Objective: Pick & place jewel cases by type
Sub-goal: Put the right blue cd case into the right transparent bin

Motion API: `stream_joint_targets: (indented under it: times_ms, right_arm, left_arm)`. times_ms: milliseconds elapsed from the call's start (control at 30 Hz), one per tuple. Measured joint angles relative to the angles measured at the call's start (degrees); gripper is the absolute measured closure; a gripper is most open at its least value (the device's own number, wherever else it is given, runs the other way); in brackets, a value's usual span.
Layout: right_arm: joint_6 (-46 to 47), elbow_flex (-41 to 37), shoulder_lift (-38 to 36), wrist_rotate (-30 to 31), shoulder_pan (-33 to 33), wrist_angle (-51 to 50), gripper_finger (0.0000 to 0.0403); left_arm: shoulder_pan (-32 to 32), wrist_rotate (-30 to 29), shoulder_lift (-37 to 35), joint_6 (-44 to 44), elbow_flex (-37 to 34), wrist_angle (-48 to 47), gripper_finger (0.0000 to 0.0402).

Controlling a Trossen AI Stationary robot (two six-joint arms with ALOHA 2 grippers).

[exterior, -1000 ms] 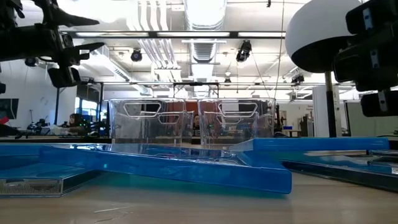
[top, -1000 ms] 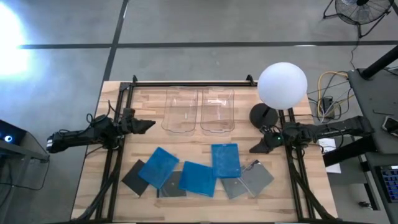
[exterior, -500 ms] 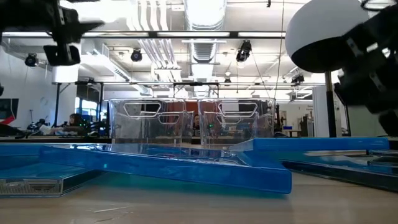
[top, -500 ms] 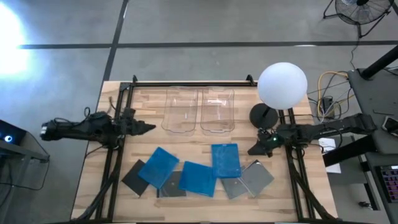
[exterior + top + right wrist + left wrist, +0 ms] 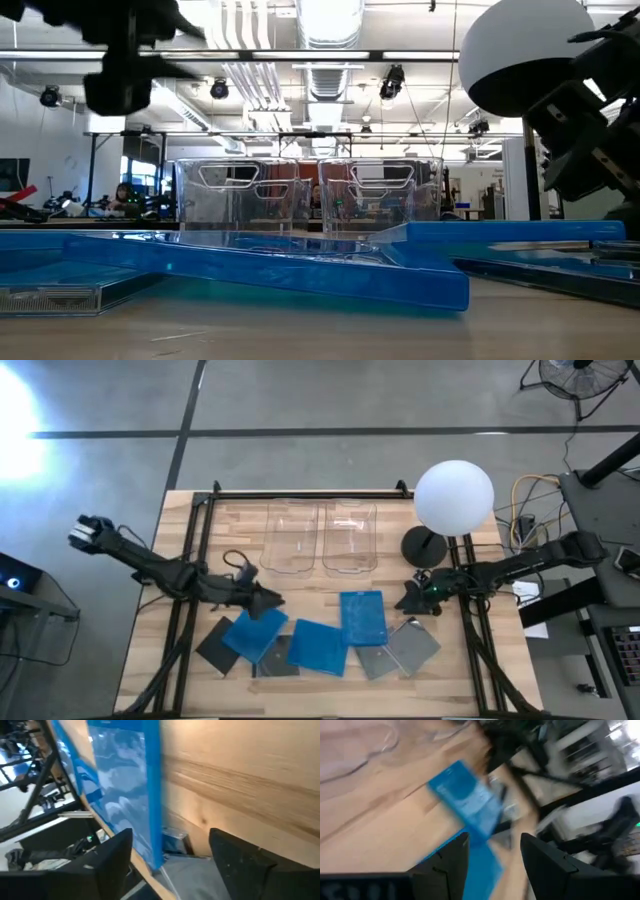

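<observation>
Several jewel cases lie flat near the table's front: three translucent blue ones (image 5: 255,628) (image 5: 318,647) (image 5: 362,617) and dark grey ones (image 5: 215,647) (image 5: 275,658) (image 5: 413,643), some overlapping. My left gripper (image 5: 268,601) hangs open above the far edge of the leftmost blue case; its wrist view (image 5: 492,865) shows a blue case (image 5: 470,802) ahead of the fingers. My right gripper (image 5: 405,600) is open, low beside the right edge of the rightmost blue case (image 5: 125,785), touching nothing.
Two clear bins (image 5: 290,537) (image 5: 349,537) stand side by side at the back middle. A lamp with a white globe (image 5: 454,497) and a dark round base (image 5: 424,545) stands at the back right. Bare wood lies between bins and cases.
My left gripper has swung from the table's left edge toward the middle and near side, and now stands over the leftmost blue case, rolled about its own line. My right gripper has sunk a good way toward the rightmost blue case. No case has moved.
</observation>
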Motion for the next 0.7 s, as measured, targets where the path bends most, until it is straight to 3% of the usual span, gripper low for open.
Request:
stream_joint_targets:
  times_ms: [167, 367, 700]
  right_arm:
    - [-4.1, 3.0, 3.5, 1.9, 0.0, -2.4, 0.0101]
    - [-10.9, 10.7, 11.8, 1.9, 0.0, -11.5, 0.0100]
    - [-11.8, 17.0, 25.7, 1.5, 0.0, -6.8, 0.0101]
  left_arm:
    - [0.0, 0.2, 6.5, -0.7, 3.1, -1.6, 0.0241]
    - [-0.1, 2.2, 11.5, -0.7, 4.1, -1.6, 0.0241]
    - [2.9, 5.5, 17.8, 0.3, 3.9, -0.8, 0.0241]
